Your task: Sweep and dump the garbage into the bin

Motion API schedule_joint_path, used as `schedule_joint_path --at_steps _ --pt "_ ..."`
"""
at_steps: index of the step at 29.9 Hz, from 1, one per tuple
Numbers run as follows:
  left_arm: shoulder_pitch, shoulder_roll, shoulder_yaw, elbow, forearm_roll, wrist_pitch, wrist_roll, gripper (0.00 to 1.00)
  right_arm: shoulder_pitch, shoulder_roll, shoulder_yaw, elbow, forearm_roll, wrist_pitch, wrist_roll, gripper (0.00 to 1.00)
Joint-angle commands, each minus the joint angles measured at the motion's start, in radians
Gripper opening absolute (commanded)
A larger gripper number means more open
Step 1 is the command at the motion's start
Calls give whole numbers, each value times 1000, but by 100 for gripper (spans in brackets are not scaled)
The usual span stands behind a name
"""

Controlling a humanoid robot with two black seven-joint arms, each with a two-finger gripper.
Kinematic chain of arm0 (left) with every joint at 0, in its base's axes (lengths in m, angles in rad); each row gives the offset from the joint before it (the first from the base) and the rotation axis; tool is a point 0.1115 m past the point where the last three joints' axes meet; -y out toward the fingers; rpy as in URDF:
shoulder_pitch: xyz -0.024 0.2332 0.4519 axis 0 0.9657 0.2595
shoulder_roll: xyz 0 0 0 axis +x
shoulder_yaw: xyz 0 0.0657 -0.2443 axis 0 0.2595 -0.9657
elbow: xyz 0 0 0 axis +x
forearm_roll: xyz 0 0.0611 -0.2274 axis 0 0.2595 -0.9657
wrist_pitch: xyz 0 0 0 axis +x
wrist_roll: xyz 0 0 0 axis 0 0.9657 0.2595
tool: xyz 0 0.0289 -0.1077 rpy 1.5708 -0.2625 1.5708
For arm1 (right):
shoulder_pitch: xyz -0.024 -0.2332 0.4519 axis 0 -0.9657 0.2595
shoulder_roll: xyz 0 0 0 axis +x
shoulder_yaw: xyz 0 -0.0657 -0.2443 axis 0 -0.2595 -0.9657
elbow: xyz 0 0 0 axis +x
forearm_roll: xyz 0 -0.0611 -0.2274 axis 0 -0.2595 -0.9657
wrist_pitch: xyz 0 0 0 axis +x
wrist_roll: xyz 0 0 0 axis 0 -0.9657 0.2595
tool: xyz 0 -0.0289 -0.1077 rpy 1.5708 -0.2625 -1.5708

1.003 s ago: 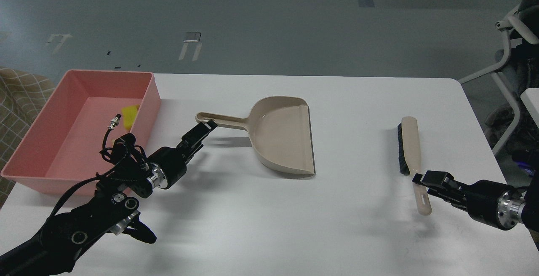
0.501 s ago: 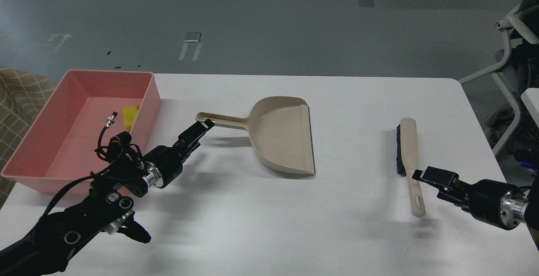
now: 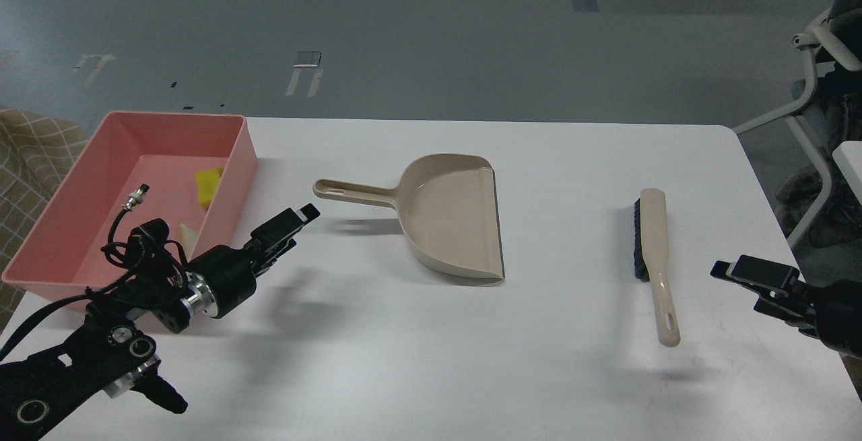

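Note:
The pink bin [image 3: 50, 209] stands at the table's left edge. Inside it lie the yellow sponge piece [image 3: 208, 184] near the right wall and the whitish slice [image 3: 187, 233] closer to me, partly hidden by my left arm. The beige dustpan [image 3: 452, 219] lies empty at the table's middle, with its handle pointing left. The beige brush [image 3: 656, 259] with black bristles lies flat to the right. My left gripper [image 3: 303, 225] is open and empty, just short of the dustpan handle. My right gripper [image 3: 737, 286] is open and empty, to the right of the brush handle.
The white table [image 3: 431, 360] ends at its rounded right corner near a chair frame [image 3: 811, 91]. A checked cloth [image 3: 30, 151] lies left of the bin. Grey floor lies beyond the far edge.
My left gripper has let go of the dustpan handle and drawn back to the lower left. My right gripper has released the brush handle and pulled away to the right. The brush now lies flat.

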Motion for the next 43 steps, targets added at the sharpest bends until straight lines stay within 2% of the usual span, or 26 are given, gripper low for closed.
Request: schedule_joint_path --at_steps 1,4,8,13,15,19,21,23,25,28,31,33,37,43 --pt "2 24 -69 -57 -60 -4 1 98 1 -56 80 9 2 3 24 99" --pt "-13 30 -152 -83 -131 -9 1 98 1 -96 163 1 5 -4 56 99" --pt "-73 21 -268 -82 -207 -73 9 98 2 -114 276 -14 51 -14 90 99" --pt "-200 21 -322 -53 -299 -98 15 98 8 -87 449 -95 257 -19 93 99" --pt "-291 12 -322 21 -329 -98 15 98 11 -7 541 -178 352 -25 97 99" --pt "-420 -68 -313 131 -343 -107 13 98 37 68 600 -327 450 -42 105 99" --pt "-496 -129 -305 213 -343 -116 13 98 89 134 608 -422 516 -39 126 99" --pt "-584 -218 -304 337 -344 -142 13 98 155 249 605 -534 590 -39 171 99" --pt "-627 -267 -304 400 -344 -162 12 98 177 297 605 -588 617 -39 183 99" --pt "-719 -367 -315 557 -361 -211 1 98 232 422 605 -698 656 -36 191 99" --pt "-800 -445 -305 688 -466 -242 -1 98 267 530 605 -790 703 -22 225 99" --pt "-823 -467 -305 730 -514 -253 -7 98 281 576 605 -835 726 -14 238 99" --pt "-879 -528 -305 840 -594 -307 -27 98 338 758 611 -983 751 42 245 99" --pt "-876 -537 -310 856 -599 -313 -27 98 340 838 632 -1025 751 52 248 99"
